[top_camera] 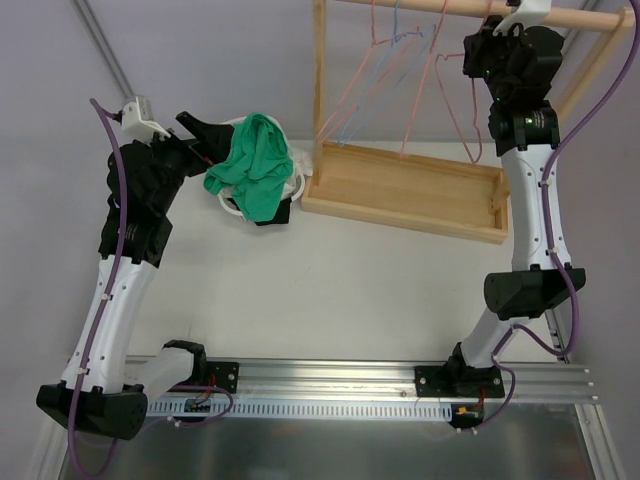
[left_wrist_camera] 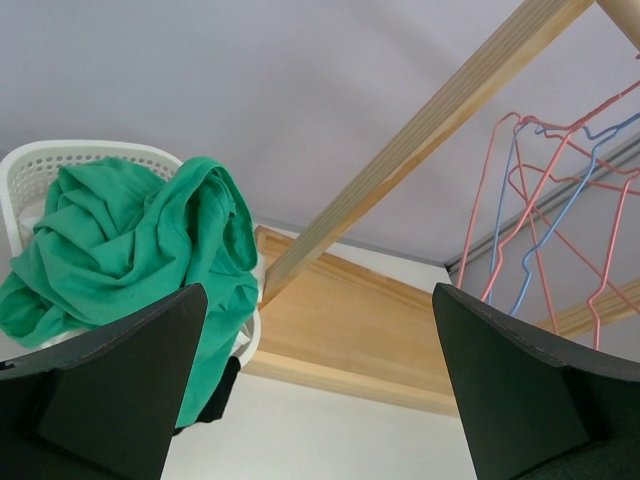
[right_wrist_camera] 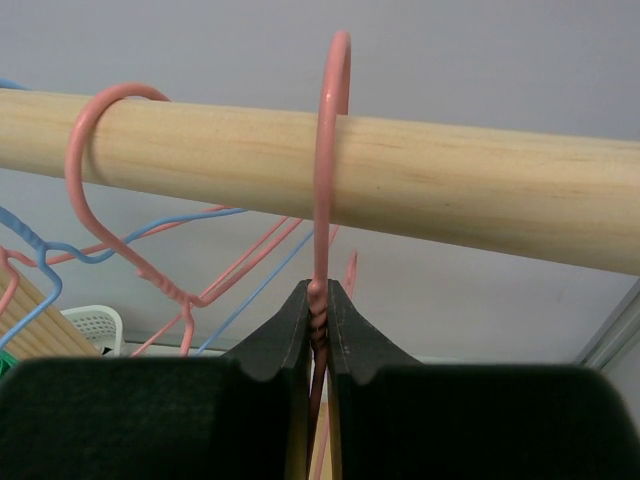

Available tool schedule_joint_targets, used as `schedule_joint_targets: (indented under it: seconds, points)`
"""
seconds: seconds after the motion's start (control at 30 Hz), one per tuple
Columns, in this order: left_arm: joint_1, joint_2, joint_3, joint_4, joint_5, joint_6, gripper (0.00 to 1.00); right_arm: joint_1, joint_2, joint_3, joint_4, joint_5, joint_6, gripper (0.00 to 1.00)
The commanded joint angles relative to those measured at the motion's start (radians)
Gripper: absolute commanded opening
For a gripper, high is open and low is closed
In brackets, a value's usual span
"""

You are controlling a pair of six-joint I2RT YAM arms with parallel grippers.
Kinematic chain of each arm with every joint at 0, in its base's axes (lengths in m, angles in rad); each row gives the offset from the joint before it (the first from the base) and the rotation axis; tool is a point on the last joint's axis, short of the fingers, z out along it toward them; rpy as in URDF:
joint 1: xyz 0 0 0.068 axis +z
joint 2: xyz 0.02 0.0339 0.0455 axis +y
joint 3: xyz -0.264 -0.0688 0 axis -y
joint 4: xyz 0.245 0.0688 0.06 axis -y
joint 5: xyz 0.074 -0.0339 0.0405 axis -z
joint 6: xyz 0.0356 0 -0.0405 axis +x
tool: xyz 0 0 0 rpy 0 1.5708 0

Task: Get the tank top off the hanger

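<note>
The green tank top lies crumpled in a white basket, off any hanger. My left gripper hovers just left of it, open, with nothing between its fingers. In the left wrist view the tank top spills over the basket rim, left of the open gripper. My right gripper is up at the rack's rod. It is shut on the twisted neck of a bare pink hanger, whose hook sits over the wooden rod; the gripper pinches just below the rod.
A wooden rack stands at the back right with a tray-like base and an upright post. Several other bare pink and blue wire hangers hang from the rod, left of my right gripper. A dark item lies under the basket's front.
</note>
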Motion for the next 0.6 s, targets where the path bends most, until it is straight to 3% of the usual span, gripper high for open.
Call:
schedule_joint_targets:
  seconds: [0.0, 0.1, 0.23, 0.3, 0.5, 0.53, 0.57]
  points:
    - [-0.008, -0.024, 0.041, -0.005, -0.020, 0.039, 0.99, 0.009, -0.007, 0.005, 0.066, 0.026, -0.019, 0.10]
    - [-0.008, -0.027, 0.050, -0.013, -0.025, 0.053, 0.99, 0.012, -0.014, -0.004, 0.066, 0.035, -0.017, 0.11]
    - [-0.008, -0.024, 0.069, -0.019, -0.032, 0.062, 0.99, 0.011, -0.043, -0.017, 0.066, 0.035, -0.013, 0.24]
    - [-0.008, -0.021, 0.080, -0.020, -0.034, 0.065, 0.99, 0.011, -0.063, -0.023, 0.068, 0.035, -0.014, 0.25]
    - [-0.008, -0.015, 0.090, -0.025, -0.034, 0.064, 0.99, 0.011, -0.144, -0.069, 0.068, 0.079, -0.013, 0.49]
    - [-0.008, -0.016, 0.087, -0.024, -0.032, 0.062, 0.99, 0.012, -0.160, -0.082, 0.066, 0.085, -0.008, 0.65]
    - [-0.008, -0.018, 0.089, -0.025, -0.032, 0.062, 0.99, 0.011, -0.177, -0.116, 0.068, 0.093, -0.004, 0.72]
